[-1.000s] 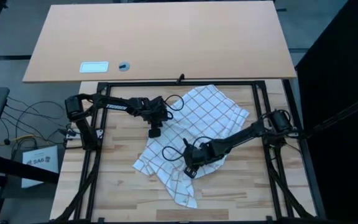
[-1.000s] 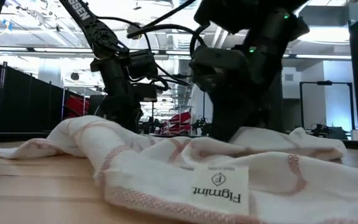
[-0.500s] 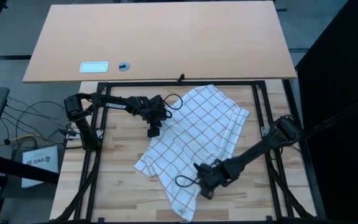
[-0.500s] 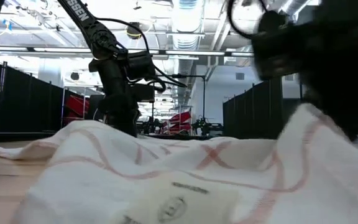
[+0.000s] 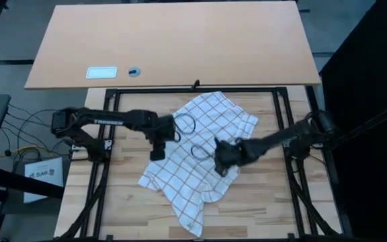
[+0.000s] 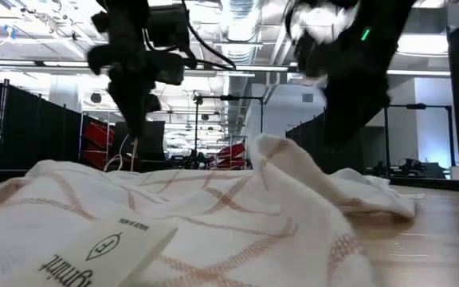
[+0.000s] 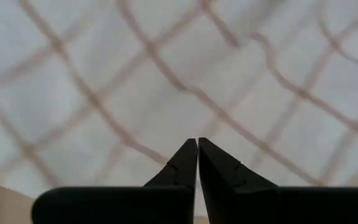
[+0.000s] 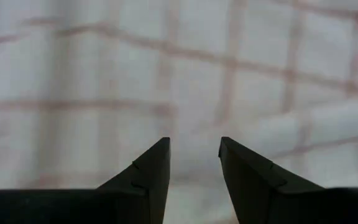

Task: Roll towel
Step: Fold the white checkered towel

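The towel (image 5: 187,168), white with thin reddish-brown check lines, lies crumpled on the wooden worktop, with a raised hump (image 6: 271,151) in its middle. A white label (image 6: 94,255) sits at its near corner. My left gripper (image 5: 156,154) hangs shut above the towel's left edge, its fingertips (image 7: 197,142) closed on nothing. My right gripper (image 5: 220,169) hovers over the towel's right part, open (image 8: 194,142), nothing between its fingers. Both point steeply down, and cloth fills both wrist views.
Black frame rails (image 5: 193,89) run around the worktop. Beyond it stands a larger tan table (image 5: 173,40) with a small white card (image 5: 101,72) and a round mark (image 5: 134,71). Bare wood (image 5: 123,208) shows at the near left.
My left gripper has risen and gone a little toward the table's near left. My right gripper swept toward the near edge, then came back toward the middle and rose. The towel has shifted a little leftward and bunched up, narrower than before, with a hump in its middle.
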Robot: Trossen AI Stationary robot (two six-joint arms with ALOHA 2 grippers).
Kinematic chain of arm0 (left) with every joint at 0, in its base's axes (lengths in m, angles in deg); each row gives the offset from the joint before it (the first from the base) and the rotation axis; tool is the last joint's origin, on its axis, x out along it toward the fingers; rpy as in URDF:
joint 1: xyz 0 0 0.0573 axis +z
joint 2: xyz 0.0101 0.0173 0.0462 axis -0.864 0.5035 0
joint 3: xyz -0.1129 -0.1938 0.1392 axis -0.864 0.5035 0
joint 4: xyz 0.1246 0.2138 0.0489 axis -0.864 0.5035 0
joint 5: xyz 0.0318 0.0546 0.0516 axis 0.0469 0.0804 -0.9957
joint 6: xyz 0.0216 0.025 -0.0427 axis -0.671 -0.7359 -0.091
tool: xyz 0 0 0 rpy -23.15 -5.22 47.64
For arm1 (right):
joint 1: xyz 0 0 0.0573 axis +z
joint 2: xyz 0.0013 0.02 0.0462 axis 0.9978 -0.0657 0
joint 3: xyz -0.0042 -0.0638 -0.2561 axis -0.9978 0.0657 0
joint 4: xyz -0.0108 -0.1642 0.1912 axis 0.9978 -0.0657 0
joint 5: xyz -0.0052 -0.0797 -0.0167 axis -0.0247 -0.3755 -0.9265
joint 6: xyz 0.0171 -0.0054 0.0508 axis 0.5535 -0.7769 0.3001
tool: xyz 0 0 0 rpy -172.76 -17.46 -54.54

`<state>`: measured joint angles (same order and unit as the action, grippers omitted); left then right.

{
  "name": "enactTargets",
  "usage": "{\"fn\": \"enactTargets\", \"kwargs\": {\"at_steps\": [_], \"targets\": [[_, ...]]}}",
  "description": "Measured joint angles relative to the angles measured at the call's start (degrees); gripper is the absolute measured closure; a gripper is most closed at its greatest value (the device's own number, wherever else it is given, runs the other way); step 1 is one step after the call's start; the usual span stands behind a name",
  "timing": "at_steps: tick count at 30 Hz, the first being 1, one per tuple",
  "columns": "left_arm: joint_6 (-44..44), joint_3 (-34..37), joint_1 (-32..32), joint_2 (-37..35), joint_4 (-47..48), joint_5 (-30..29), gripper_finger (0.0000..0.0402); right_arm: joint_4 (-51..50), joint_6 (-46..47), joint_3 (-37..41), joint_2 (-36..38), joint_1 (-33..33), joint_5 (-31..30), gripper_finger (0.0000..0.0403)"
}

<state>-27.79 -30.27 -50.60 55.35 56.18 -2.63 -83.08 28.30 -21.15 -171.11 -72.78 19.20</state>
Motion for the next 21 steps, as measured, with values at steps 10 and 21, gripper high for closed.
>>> {"fn": "enactTargets", "kwargs": {"at_steps": [10,21], "targets": [[20.27,11.2,-13.63,0.29,-5.37,-0.22,0.0402,15.86,-20.22,7.23,0.15,-19.54,8.87,0.0275],[40.29,10.71,-27.26,0.18,-7.87,-0.34,0.0402,16.36,-33.83,7.24,0.17,-27.75,13.22,0.0275]]}}
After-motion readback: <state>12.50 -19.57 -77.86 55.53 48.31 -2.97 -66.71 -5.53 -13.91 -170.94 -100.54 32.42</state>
